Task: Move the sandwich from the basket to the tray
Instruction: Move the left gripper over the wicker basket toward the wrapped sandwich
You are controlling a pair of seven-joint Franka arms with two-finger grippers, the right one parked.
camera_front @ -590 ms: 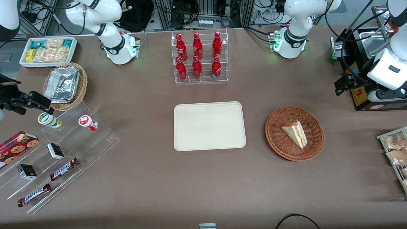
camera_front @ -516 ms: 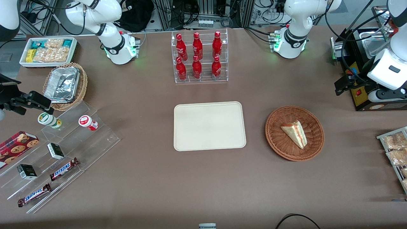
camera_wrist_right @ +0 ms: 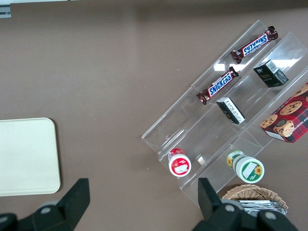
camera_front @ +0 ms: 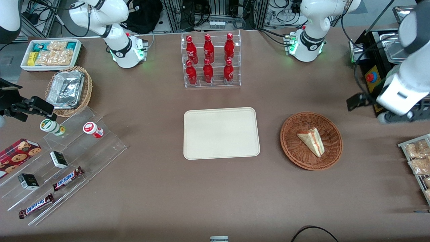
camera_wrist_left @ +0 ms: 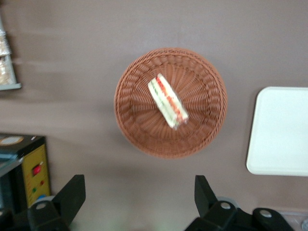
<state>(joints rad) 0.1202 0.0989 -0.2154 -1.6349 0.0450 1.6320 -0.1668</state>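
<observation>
Sandwich in basket, tray bare, hand aloft and spread.

Sandwich (camera_front: 311, 141) lies flat in the round basket (camera_front: 291, 148), on the bench (camera_front: 215, 195) toward the working arm's end; wedge tip points toward the front camera, red and green filling along the cut edge. Tray (camera_front: 221, 133) sits beside the basket at mid-bench, the two apart with bare bench between; nothing on it. Hand (camera_wrist_left: 137, 202) hangs high above the bench, over the strip just beside the basket's rim; its two black fingers (camera_wrist_left: 72, 195) stand wide apart with nothing between them. In the front view the working arm's white wrist sits above the bench edge, farther from the camera than the basket, near a black and yellow box (camera_front: 373, 80).
</observation>
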